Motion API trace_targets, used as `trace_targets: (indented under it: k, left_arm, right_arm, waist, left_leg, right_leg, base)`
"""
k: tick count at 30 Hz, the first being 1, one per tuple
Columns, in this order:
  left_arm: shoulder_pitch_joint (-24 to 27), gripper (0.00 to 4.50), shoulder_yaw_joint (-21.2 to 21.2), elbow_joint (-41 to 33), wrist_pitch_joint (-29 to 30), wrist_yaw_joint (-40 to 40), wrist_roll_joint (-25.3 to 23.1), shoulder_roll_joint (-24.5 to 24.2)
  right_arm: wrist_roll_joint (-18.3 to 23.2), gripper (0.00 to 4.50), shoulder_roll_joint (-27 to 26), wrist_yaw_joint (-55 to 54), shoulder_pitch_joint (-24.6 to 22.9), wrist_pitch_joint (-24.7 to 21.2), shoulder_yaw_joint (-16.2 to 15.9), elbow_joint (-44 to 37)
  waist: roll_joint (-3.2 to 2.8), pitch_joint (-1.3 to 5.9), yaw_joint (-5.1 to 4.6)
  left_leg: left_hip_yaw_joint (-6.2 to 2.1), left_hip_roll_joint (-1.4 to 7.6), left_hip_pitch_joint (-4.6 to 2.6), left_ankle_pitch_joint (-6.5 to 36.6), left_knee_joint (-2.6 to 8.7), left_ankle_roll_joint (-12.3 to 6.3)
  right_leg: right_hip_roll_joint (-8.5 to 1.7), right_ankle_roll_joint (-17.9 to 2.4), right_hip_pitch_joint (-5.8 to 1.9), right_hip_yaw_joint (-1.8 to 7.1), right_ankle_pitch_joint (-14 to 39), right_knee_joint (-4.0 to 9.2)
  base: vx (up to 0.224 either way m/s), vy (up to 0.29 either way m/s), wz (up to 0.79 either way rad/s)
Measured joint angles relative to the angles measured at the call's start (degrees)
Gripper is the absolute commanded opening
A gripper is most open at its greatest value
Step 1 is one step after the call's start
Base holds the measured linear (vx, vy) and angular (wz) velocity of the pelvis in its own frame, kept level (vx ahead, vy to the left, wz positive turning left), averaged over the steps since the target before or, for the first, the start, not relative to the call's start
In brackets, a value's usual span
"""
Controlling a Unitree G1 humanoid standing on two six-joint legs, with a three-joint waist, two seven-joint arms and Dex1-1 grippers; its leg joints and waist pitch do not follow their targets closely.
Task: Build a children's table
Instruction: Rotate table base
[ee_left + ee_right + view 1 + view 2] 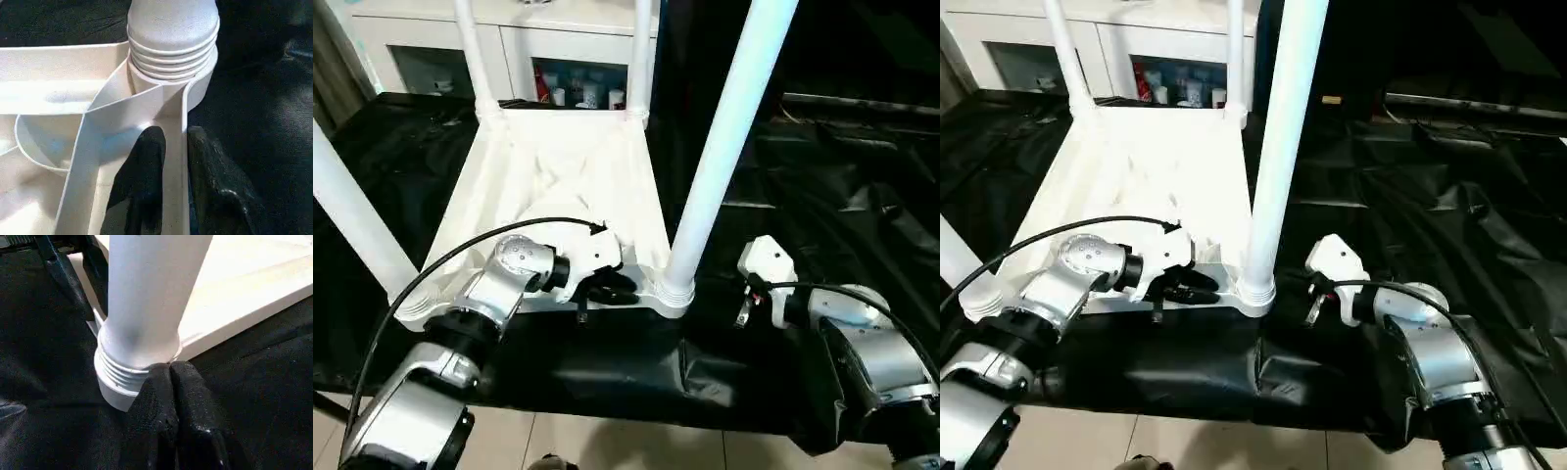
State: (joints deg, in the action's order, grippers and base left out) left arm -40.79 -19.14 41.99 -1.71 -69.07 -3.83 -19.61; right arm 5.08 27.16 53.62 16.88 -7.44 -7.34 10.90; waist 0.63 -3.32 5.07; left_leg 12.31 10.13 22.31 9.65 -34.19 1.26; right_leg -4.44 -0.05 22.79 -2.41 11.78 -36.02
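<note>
Now, tabletop [548, 186] lies upside down on black sheet [822, 196], all four legs standing in corner sockets. Near leg [724, 147] at my right front corner looks like last one in hand; thread rings show above socket [171, 58], so probably not fully seated. My left gripper [168, 161] clamped on tabletop's edge wall beside that socket, steadying. My right gripper [171, 396] fingers pressed together, empty, tips touching leg base. Next: part right fingers, grasp leg, twist down until rings vanish.

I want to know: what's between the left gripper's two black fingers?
The tabletop's thin white side wall stands between the left gripper's fingers, seen in the left wrist view.
</note>
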Motion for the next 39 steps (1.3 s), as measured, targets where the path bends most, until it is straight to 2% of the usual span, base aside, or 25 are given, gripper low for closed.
trace_targets:
  k: [3, 4, 6, 9, 13, 18, 20, 21, 25, 33, 39]
  left_arm:
    - [-0.2, 0.97, 0.0, 0.7, -0.1, -0.9, -0.4, -0.8]
    - [-0.2, 0.67, 0.0, 1.0, -0.4, -0.8, -0.4, -0.8]
    - [-0.2, 0.67, -0.1, 1.5, -1.1, -1.0, -0.5, -0.7]
    - [-0.3, 0.3, -0.4, 2.3, -1.8, -1.1, -0.9, -0.7]
    - [-0.5, 0.07, -0.6, 2.9, -2.5, -1.5, -1.0, -0.7]
    - [-0.7, 0.07, -0.6, 3.4, -2.6, -1.9, -1.1, -0.7]
    - [-0.7, 0.07, -0.4, 3.5, -2.4, -2.0, -0.9, -0.7]
    - [-0.7, 0.0, -0.3, 3.4, -2.3, -2.0, -0.9, -0.6]
    - [-0.7, 0.0, -0.1, 3.2, -1.2, -2.0, -0.8, -0.2]
    - [-0.2, 0.0, 0.1, 2.1, -0.5, -2.0, -0.9, 0.0]
    - [-0.2, 0.0, 0.2, 2.0, 0.3, -1.4, -0.9, 0.4]
  right_arm:
    - [0.0, 0.0, 0.2, 0.1, 0.0, 0.0, 0.0, -0.4]
    - [0.0, 0.0, 0.2, 0.1, 0.0, 0.0, 0.0, -0.6]
    - [0.0, 0.0, 0.2, 0.1, 0.0, 0.0, 0.0, -0.8]
    - [0.0, 0.0, 0.2, 0.1, 0.0, 0.0, 0.0, -0.8]
    - [0.0, 0.0, 0.2, 0.1, 0.0, 0.0, 0.0, -0.8]
    - [0.4, 0.0, 0.2, 0.1, 0.0, -0.3, 0.0, -0.8]
    - [2.3, 0.0, 0.0, 0.8, -0.2, -2.4, 0.2, -1.5]
    - [3.9, 0.31, 0.0, 1.7, -0.6, -3.8, 0.5, -2.1]
    - [8.8, 0.64, 0.4, 5.9, -2.6, -8.5, 0.8, -4.1]
    - [10.0, 1.29, 0.4, 6.1, -2.9, -9.8, 0.6, -4.1]
    - [8.4, 1.76, -0.6, 3.7, -2.6, -9.0, 0.4, -3.7]
  waist:
    - [0.0, 0.0, 0.02]
    - [0.0, 0.0, 0.06]
    - [0.0, 0.0, 0.07]
    - [0.0, 0.0, 0.07]
    - [-0.01, 0.01, 0.07]
    - [-0.01, 0.01, 0.07]
    - [-0.01, 0.01, 0.09]
    - [-0.01, 0.01, 0.1]
    - [-0.01, 0.01, 0.28]
    - [-0.02, 0.01, 0.26]
    - [-0.01, 0.01, -0.04]
  left_leg:
    - [0.0, 0.0, -0.01, 0.0, 0.0, 0.0]
    - [0.0, 0.0, 0.0, 0.0, 0.0, 0.0]
    - [0.0, 0.0, 0.0, 0.0, 0.0, 0.0]
    - [-0.01, 0.0, -0.03, 0.0, 0.0, 0.0]
    - [-0.01, 0.0, -0.05, 0.0, 0.0, 0.01]
    - [-0.01, 0.0, -0.07, 0.0, 0.0, 0.01]
    - [-0.01, 0.0, -0.07, 0.0, 0.0, 0.01]
    - [-0.01, 0.0, -0.08, 0.0, 0.0, 0.01]
    - [-0.01, 0.0, -0.08, 0.0, 0.0, 0.0]
    - [-0.01, 0.0, -0.05, 0.0, 0.01, 0.01]
    - [-0.01, 0.0, -0.09, 0.0, 0.01, 0.01]
  right_leg:
    - [0.0, 0.0, 0.0, 0.0, 0.0, -0.01]
    - [0.0, 0.0, 0.0, 0.0, 0.0, -0.01]
    - [0.0, 0.0, -0.01, 0.0, 0.0, 0.0]
    - [0.0, 0.0, -0.03, 0.0, 0.0, 0.0]
    - [0.0, 0.0, -0.05, 0.0, 0.0, -0.01]
    - [0.0, 0.0, -0.07, 0.0, 0.0, -0.01]
    - [0.0, 0.0, -0.07, 0.0, 0.0, -0.01]
    - [0.0, 0.0, -0.08, 0.0, 0.0, -0.01]
    - [0.0, 0.0, -0.1, 0.0, 0.0, -0.01]
    - [-0.01, 0.0, -0.05, 0.0, 0.0, 0.0]
    - [-0.01, 0.0, -0.07, 0.01, 0.0, 0.0]
  base:
    - [0.0, 0.0, 0.0]
    - [0.0, 0.0, 0.0]
    - [0.0, 0.0, 0.0]
    - [0.0, 0.0, 0.0]
    - [0.0, 0.0, 0.0]
    - [0.0, 0.0, 0.0]
    - [0.0, 0.0, 0.0]
    - [0.0, 0.0, 0.0]
    - [0.0, 0.0, 0.0]
    - [0.0, 0.0, 0.0]
    - [0.0, 0.0, 0.0]
